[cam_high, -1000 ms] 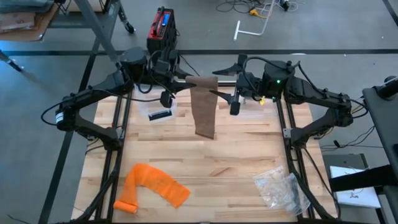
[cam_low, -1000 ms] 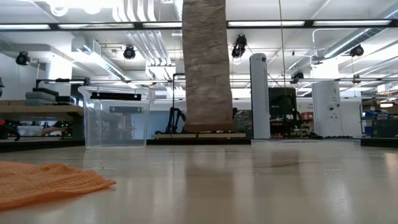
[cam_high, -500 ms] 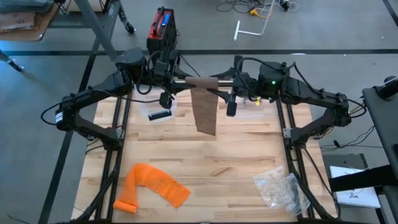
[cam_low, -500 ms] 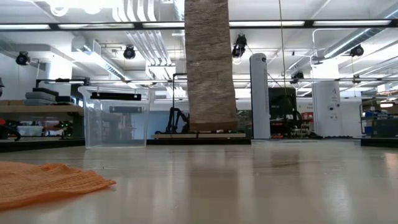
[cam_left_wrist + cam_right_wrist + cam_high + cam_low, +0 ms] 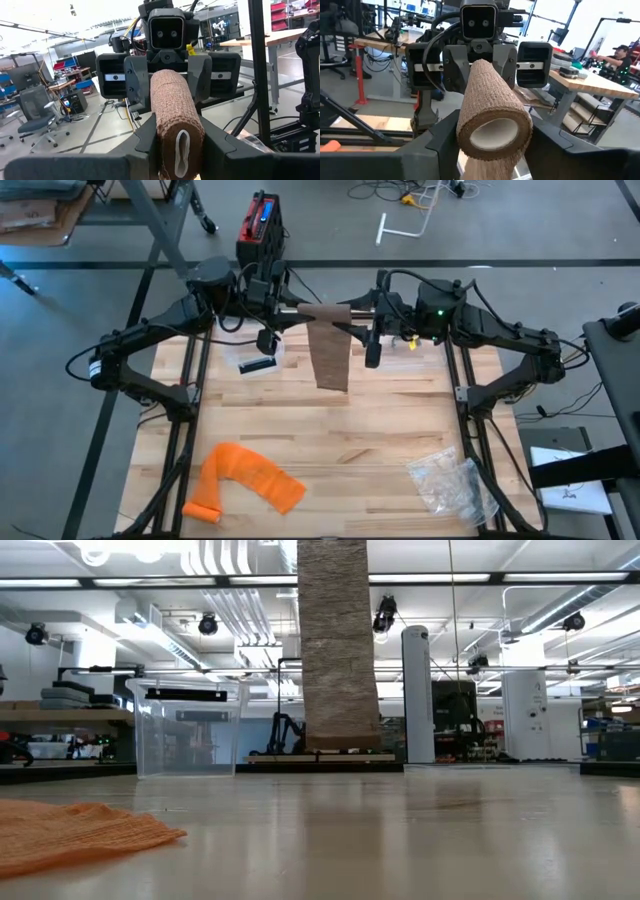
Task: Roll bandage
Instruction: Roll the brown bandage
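Note:
A brown bandage roll [image 5: 322,311] is held level in the air over the table's far side, between my two grippers, which face each other. Its loose tail [image 5: 331,360] hangs down from the roll; in the low view the tail [image 5: 338,640] ends a little above the table top. My left gripper [image 5: 298,310] is shut on the roll's left end. My right gripper [image 5: 351,309] is part open around the roll's right end. My left gripper pinches the roll's left end [image 5: 179,146] between its two fingers [image 5: 144,142], and that end is squeezed flat. The fingers come level from the table's left, along the roll's axis. The roll is lifted clear and lies level. My right gripper has the roll's right end [image 5: 493,134] between its two fingers [image 5: 441,137], not yet pinched; that end's hollow core stays round and open. The fingers come level from the table's right, along the roll's axis. The roll is clear of the table, its tail hanging below.
An orange bandage [image 5: 246,481] lies near the front left. A clear plastic bag [image 5: 451,480] lies at the front right. A small black object [image 5: 257,364] lies near the left arm. A clear bin [image 5: 186,729] stands on the table, at its far left.
The hanging tail has grown shorter: its lower end has risen a little and swung slightly toward the table's right, while the roll has stayed between the grippers. My right gripper has shifted slightly toward the table's left.

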